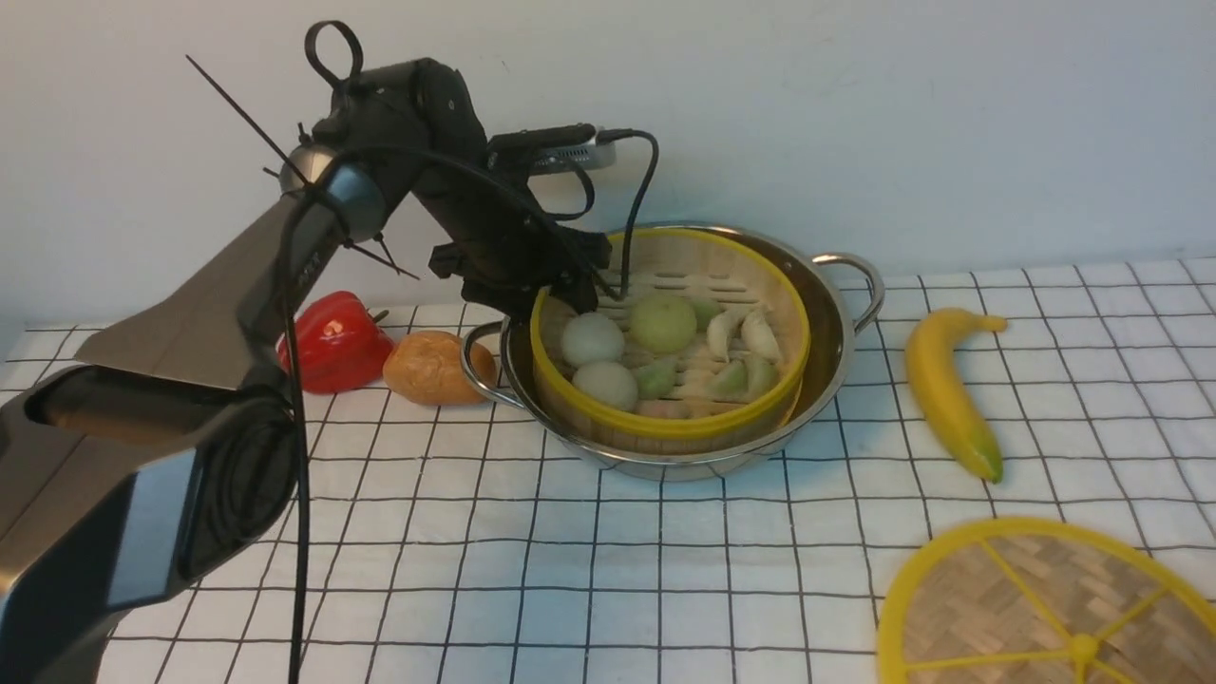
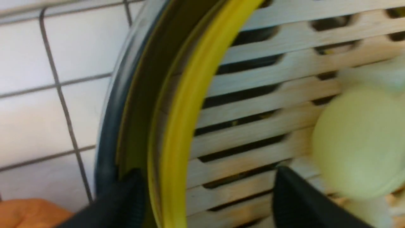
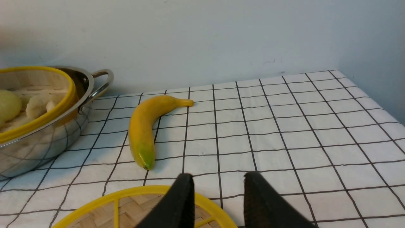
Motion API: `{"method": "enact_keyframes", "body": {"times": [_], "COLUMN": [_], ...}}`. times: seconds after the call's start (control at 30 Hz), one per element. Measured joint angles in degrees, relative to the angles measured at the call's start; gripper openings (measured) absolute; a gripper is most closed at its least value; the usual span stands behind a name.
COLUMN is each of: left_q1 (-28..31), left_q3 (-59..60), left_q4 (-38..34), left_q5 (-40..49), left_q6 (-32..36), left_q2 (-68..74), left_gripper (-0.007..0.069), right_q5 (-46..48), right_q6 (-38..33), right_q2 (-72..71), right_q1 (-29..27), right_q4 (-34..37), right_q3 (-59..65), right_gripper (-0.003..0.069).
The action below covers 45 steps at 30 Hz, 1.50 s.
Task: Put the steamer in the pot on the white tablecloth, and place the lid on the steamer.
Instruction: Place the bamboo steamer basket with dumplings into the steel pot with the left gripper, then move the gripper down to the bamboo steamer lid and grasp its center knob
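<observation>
The steamer (image 1: 665, 423), a bamboo basket with a yellow rim holding pale buns and greenish dumplings, sits inside the steel pot (image 1: 841, 328) on the white tablecloth (image 1: 570, 570). My left gripper (image 1: 562, 299) is at the steamer's far-left rim. In the left wrist view it is open (image 2: 207, 171), its fingers (image 2: 294, 196) wide apart, one on each side of the yellow rim (image 2: 177, 126). The lid (image 1: 1035, 608), a flat woven disc with yellow spokes, lies at the front right. My right gripper (image 3: 218, 174) hovers part open short of the lid, holding nothing.
A banana (image 1: 945, 394) lies to the right of the pot, between it and the lid. A red pepper (image 1: 332, 342) and a brown potato (image 1: 432, 368) sit left of the pot, under my left arm. A wall stands close behind the pot.
</observation>
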<state>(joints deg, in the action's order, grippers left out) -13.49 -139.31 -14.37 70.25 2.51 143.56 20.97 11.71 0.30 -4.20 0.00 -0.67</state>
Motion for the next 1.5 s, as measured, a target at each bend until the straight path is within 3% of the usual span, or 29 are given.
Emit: {"method": "enact_keyframes", "body": {"times": [0.13, 0.27, 0.67, 0.77, 0.9, 1.0, 1.2, 1.5], "left_q1": [0.0, 0.0, 0.0, 0.0, 0.0, 0.0, 0.0, 0.0], "left_q3": [-4.62, -9.41, -10.6, -10.6, -10.6, -10.6, -10.6, -10.6], "left_q4": [0.88, 2.74, 0.5, -2.96, -11.29, -18.35, -33.96, -37.12], "left_q5": [0.12, 0.12, 0.18, 0.18, 0.18, 0.24, 0.24, 0.24], "left_q6": [0.78, 0.94, -5.25, -5.52, -5.41, -5.56, -5.56, -5.27], "left_q2": [-2.06, -5.84, -15.74, -16.45, -16.77, -17.01, -17.14, -17.14], "left_gripper": [0.0589, 0.0584, 0.0433, 0.0324, 0.0102, 0.0006, -0.0022, -0.0013], "right_q5": [0.0, 0.0, 0.0, 0.0, 0.0, 0.0, 0.0, 0.0], "right_q6": [0.0, 0.0, 0.0, 0.0, 0.0, 0.0, 0.0, 0.0], "right_q2": [0.0, 0.0, 0.0, 0.0, 0.0, 0.0, 0.0, 0.0], "right_q1": [0.0, 0.0, 0.0, 0.0, 0.0, 0.0, 0.0, 0.0], "right_q4": [0.0, 0.0, 0.0, 0.0, 0.0, 0.0, 0.0, 0.0], "right_q3": [0.0, 0.0, 0.0, 0.0, 0.0, 0.0, 0.0, 0.0], "right_gripper": [0.0243, 0.0243, 0.0243, 0.0243, 0.0243, 0.0243, 0.0243, 0.0243]}}
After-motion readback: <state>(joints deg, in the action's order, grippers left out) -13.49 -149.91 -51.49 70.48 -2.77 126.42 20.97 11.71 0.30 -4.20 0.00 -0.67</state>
